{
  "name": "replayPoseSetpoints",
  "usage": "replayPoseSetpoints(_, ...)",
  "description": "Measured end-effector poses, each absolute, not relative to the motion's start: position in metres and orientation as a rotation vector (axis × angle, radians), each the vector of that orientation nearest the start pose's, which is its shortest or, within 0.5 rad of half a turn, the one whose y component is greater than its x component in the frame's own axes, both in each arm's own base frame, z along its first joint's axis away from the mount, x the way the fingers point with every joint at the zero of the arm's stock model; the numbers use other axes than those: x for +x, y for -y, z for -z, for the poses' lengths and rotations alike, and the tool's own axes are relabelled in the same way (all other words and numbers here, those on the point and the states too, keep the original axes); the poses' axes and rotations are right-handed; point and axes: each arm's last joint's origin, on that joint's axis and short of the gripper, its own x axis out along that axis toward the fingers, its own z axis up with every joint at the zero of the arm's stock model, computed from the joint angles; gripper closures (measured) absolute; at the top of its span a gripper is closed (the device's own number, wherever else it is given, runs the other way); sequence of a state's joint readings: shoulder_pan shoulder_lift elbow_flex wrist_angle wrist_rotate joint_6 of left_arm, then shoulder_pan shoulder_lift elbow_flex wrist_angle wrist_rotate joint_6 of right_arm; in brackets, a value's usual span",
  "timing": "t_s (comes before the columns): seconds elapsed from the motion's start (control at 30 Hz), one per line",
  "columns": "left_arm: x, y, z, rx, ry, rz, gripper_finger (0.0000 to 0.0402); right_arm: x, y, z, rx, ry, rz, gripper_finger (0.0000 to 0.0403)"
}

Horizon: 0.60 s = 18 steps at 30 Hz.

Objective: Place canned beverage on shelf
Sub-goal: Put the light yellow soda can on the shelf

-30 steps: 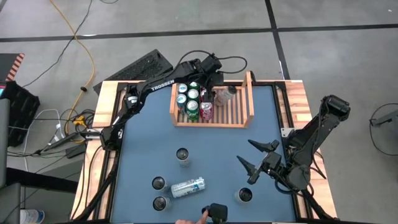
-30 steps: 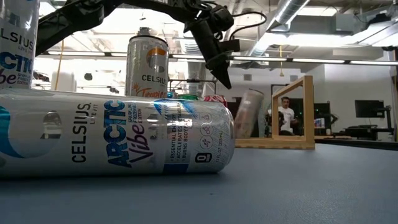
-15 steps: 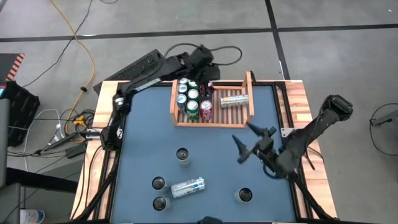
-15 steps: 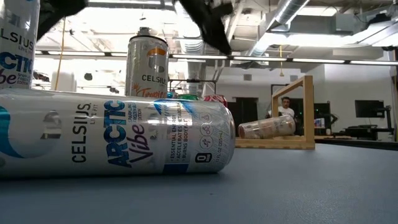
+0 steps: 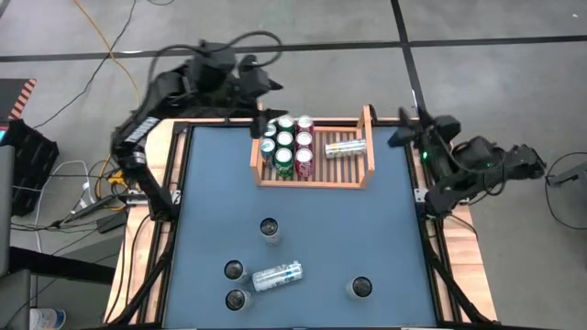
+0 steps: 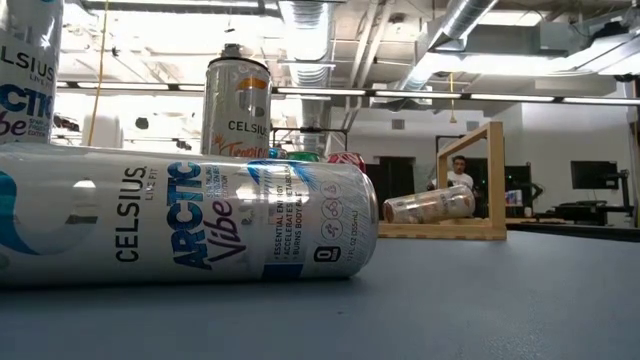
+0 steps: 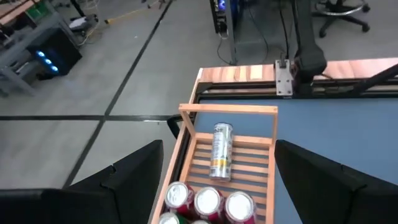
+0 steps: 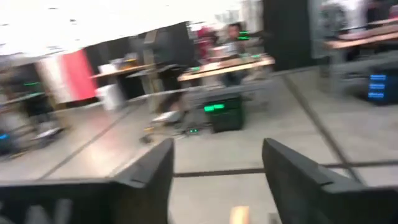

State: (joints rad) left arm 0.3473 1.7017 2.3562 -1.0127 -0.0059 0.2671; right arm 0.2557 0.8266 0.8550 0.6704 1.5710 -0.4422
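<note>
In the low view, the fallen can [image 6: 190, 220] is cut off at the picture's left edge, the tall can [image 6: 28, 70] beside it runs off the top and left edges, and together with another upright can [image 6: 237, 108] they hide most of the shelf [image 6: 470, 190] and the cans standing in it. The right wrist view is smeared throughout, so the room past the right gripper [image 8: 217, 177] shows only vague shapes. In the left wrist view, the upright cans [image 7: 202, 204] in the shelf are cut off by the bottom edge.
</note>
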Motion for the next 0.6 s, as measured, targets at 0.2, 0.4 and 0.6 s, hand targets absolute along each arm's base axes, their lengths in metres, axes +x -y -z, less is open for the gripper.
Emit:
replayPoseSetpoints(0.2,0.262,-0.095,-0.539,0.189,-0.385,-0.308,0.0106,0.135,0.017,-0.376,0.142,0.130,1.481,0.0305)
replayPoseSetpoints(0.4,0.256,-0.093,-0.534,0.203,-0.461,-0.293,0.0106,0.144,0.030,-0.322,0.107,0.109,1.575,0.0393)
replayPoseSetpoints(0.6,0.253,-0.092,-0.527,0.188,-0.532,-0.282,0.0106,0.141,0.026,-0.297,0.356,0.354,1.510,0.0401)
